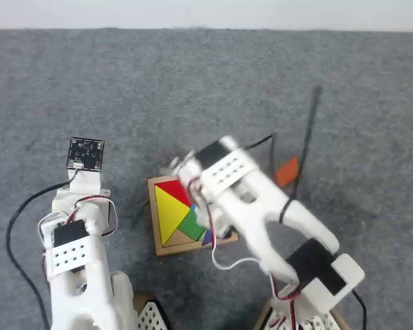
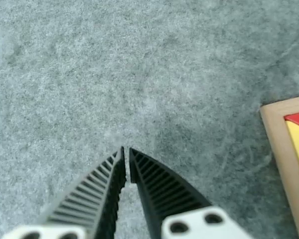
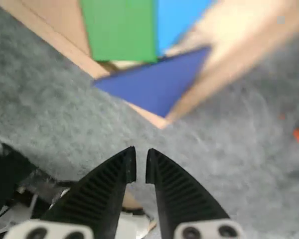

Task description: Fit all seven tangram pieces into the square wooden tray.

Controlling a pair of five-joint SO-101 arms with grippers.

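Note:
The square wooden tray (image 1: 155,220) lies at mid table and holds red (image 1: 173,188), yellow (image 1: 168,213) and green (image 1: 191,225) pieces. A dark blue triangle (image 3: 149,84) rests tilted across the tray's wooden rim (image 3: 224,64), next to a green piece (image 3: 122,30) and a light blue one (image 3: 179,15). My right gripper (image 3: 139,162) hangs just off that corner over the carpet, shut and holding nothing. My right arm (image 1: 227,179) covers the tray's right part. An orange piece (image 1: 286,172) lies on the carpet right of the tray. My left gripper (image 2: 125,152) is shut and empty over carpet, left of the tray's corner (image 2: 276,134).
Grey carpet covers the whole table. A black cable (image 1: 306,144) runs past the orange piece. My left arm (image 1: 76,234) stands at the near left, apart from the tray. Both arm bases sit at the near edge.

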